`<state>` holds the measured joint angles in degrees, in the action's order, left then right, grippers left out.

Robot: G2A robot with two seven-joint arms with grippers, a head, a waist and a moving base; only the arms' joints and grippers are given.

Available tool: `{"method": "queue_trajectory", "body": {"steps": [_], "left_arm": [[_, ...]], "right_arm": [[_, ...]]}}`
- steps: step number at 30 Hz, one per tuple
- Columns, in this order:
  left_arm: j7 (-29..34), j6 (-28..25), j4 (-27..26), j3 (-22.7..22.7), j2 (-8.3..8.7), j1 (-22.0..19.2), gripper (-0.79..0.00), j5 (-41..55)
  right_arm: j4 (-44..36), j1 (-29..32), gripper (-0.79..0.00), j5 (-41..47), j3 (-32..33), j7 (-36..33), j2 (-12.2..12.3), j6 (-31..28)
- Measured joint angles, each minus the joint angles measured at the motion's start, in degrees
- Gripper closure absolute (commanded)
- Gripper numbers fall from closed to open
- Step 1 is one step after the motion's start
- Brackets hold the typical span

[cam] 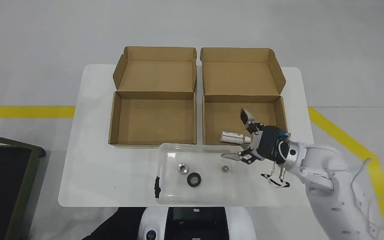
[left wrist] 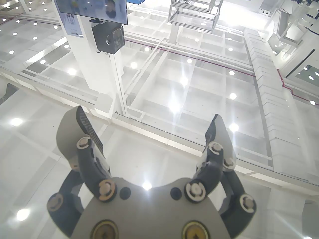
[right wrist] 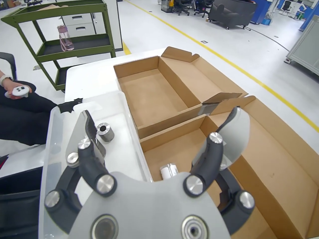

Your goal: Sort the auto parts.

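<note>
My right gripper (cam: 242,137) hangs open and empty over the near wall of the right cardboard box (cam: 271,117), between that box and the clear plastic tray (cam: 170,187). A white cylindrical part (cam: 234,137) lies in the right box, just below the gripper (right wrist: 162,115); the same part (right wrist: 169,170) shows between the fingers' bases. In the tray lie a metal cylinder (cam: 181,168) (right wrist: 105,131), a black ring (cam: 194,179) and a small nut (cam: 225,168). The left box (cam: 153,120) (right wrist: 154,93) holds nothing. My left gripper (left wrist: 148,115) points up at the ceiling, open and empty.
Both boxes stand side by side at the table's middle with their lids folded back. A green cart (right wrist: 62,26) stands off the table's left side (cam: 18,174). Bare white table (cam: 90,150) lies left of the boxes and tray.
</note>
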<state>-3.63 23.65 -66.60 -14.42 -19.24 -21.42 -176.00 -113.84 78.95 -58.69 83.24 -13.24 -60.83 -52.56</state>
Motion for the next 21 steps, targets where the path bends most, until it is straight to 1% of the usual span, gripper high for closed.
{"method": "queue_trajectory", "body": {"steps": [7,11,15,21], "left_arm": [[0.0,0.0,0.0,0.0,0.00,0.0,-0.785,0.0],[0.0,0.0,0.0,0.0,0.00,0.0,-0.785,0.0],[0.0,0.0,0.0,0.0,0.00,0.0,-0.785,0.0],[0.0,0.0,0.0,0.0,0.00,0.0,-0.785,0.0]], "right_arm": [[-4.4,5.7,-0.785,-3.4,3.1,0.4,0.8,-3.3],[-7.1,8.2,-0.785,-6.9,3.4,-1.4,1.2,-4.3],[-10.1,10.1,-0.785,-11.2,2.1,-5.9,1.5,-4.7],[-12.5,11.1,-0.785,-14.4,-0.8,-12.4,2.0,-4.7]]}}
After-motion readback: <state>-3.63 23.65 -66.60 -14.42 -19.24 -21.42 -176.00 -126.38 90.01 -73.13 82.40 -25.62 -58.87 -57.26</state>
